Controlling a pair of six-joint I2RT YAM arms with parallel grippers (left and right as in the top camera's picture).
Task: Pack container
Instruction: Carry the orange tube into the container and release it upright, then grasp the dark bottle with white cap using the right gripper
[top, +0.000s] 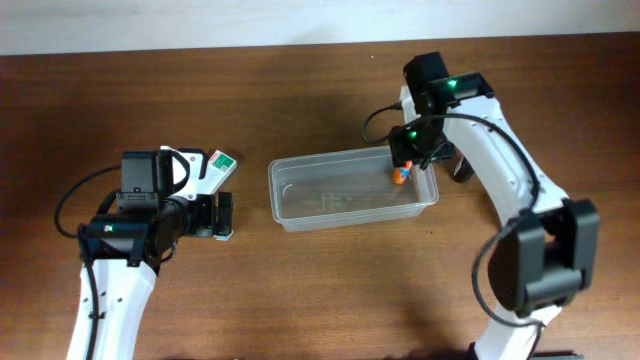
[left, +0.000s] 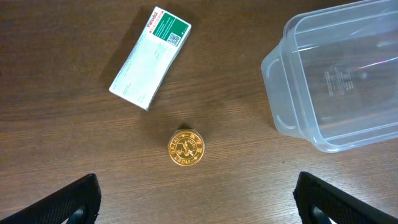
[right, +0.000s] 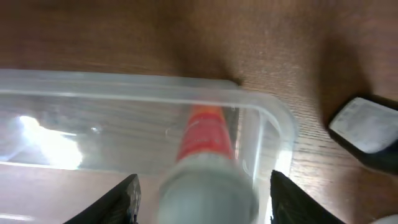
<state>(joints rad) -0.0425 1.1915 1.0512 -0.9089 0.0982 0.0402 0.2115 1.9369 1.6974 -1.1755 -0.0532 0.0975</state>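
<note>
The clear plastic container (top: 340, 205) lies at the table's middle. An orange tube with a grey cap (top: 399, 175) stands tilted in its far right corner. My right gripper (top: 408, 152) hovers just above that corner. In the right wrist view the tube (right: 205, 155) sits between the fingers of my right gripper (right: 205, 202) with a gap on each side, inside the container's wall (right: 124, 84), so the gripper is open. My left gripper (left: 198, 208) is open and empty, a little short of a gold round tin (left: 185, 148). The container (left: 342, 81) shows at the upper right there.
A white-and-green box (left: 151, 57) lies on the wood left of the container and also shows in the overhead view (top: 219, 168). A black object with a grey face (right: 367, 134) lies on the table just right of the container's corner.
</note>
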